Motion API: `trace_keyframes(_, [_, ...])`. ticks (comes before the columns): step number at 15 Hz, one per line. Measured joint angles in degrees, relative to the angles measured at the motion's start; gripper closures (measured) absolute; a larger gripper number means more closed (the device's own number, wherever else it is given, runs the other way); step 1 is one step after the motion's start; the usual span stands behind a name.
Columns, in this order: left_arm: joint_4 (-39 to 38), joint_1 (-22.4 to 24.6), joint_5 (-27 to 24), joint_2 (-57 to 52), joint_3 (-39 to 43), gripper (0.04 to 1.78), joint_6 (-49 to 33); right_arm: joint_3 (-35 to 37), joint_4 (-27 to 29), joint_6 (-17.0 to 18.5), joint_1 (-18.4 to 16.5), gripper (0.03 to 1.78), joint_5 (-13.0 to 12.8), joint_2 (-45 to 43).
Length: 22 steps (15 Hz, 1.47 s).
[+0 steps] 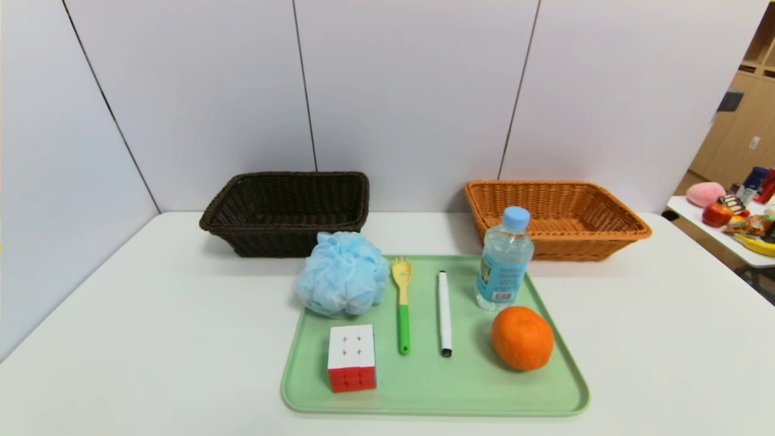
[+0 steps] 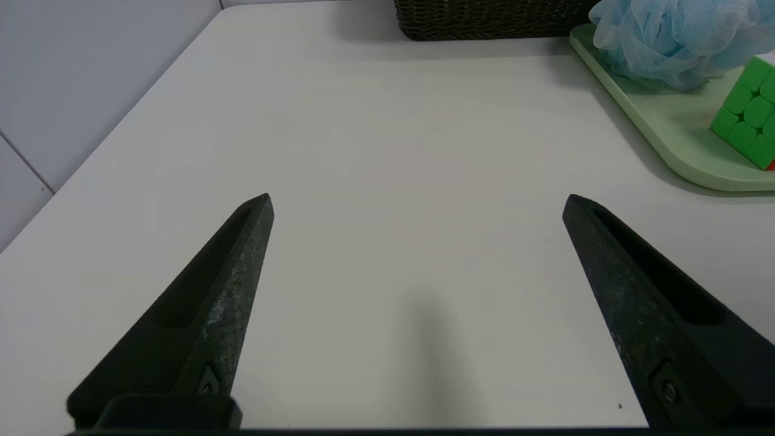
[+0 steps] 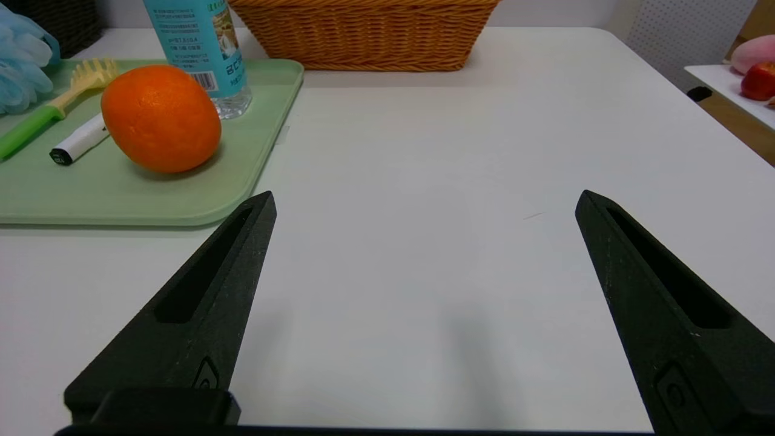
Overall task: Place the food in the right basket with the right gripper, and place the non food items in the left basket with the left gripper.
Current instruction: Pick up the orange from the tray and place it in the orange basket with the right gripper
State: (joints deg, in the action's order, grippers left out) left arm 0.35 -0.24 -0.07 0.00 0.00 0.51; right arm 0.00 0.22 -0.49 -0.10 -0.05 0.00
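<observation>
A green tray [image 1: 545, 399] holds a blue bath pouf [image 1: 342, 274], a puzzle cube [image 1: 352, 357], a yellow-green spork [image 1: 402, 303], a white marker [image 1: 444, 312], a water bottle [image 1: 504, 260] and an orange [image 1: 522, 338]. A dark brown basket [image 1: 284, 209] stands behind at the left, an orange wicker basket [image 1: 554, 215] at the right. Neither arm shows in the head view. My left gripper [image 2: 418, 203] is open and empty over bare table left of the tray [image 2: 660, 127]. My right gripper [image 3: 427, 200] is open and empty over bare table right of the tray [image 3: 254, 121], near the orange [image 3: 160, 118].
A side table [image 1: 714, 233] at the far right carries fruit and packets. White wall panels stand behind the baskets. The white table [image 1: 121, 315] spreads to both sides of the tray.
</observation>
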Motion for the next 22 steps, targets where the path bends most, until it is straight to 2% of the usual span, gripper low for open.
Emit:
trace_keyframes(5, [-0.02,0.00,0.00,0.00,0.00,0.13,0.20,0.00,0.07,-0.02,0.00,0.10,0.00,0.00])
trace_keyframes(8, [-1.89,0.00,-1.41,0.00,-2.28,0.13,1.28,-1.45,-1.90,-2.12,-0.01,0.10,1.12,0.00])
trace_keyframes(9, [-0.82,-0.02,-3.19,0.07,-4.60,0.13,1.30,-3.46,-1.56,-1.93,-0.01,0.10,2.79,0.13])
trace_keyframes(11, [2.43,-0.02,-6.86,1.18,-9.45,0.13,1.33,-9.17,0.74,-1.66,0.00,0.10,8.23,1.79])
trace_keyframes(13, [2.91,-0.02,-8.96,4.66,-13.62,0.13,1.28,-14.38,2.10,-1.41,0.05,0.10,11.95,5.73])
trace_keyframes(15, [-0.66,-0.05,-9.51,10.63,-16.48,0.13,1.17,-19.09,2.01,-0.55,0.15,0.10,14.15,11.85])
trace_keyframes(18, [-9.83,-0.16,-9.84,25.97,-20.36,0.13,1.35,-27.59,-0.43,1.39,0.28,0.10,16.84,27.04])
trace_keyframes(20, [-15.98,-0.16,-9.92,37.45,-24.17,0.13,1.44,-34.40,-1.90,1.96,0.61,0.10,17.77,38.63])
trace_keyframes(22, [-21.52,-0.17,-9.85,48.81,-28.42,0.13,1.49,-41.20,-2.28,2.39,2.46,0.10,18.02,49.23])
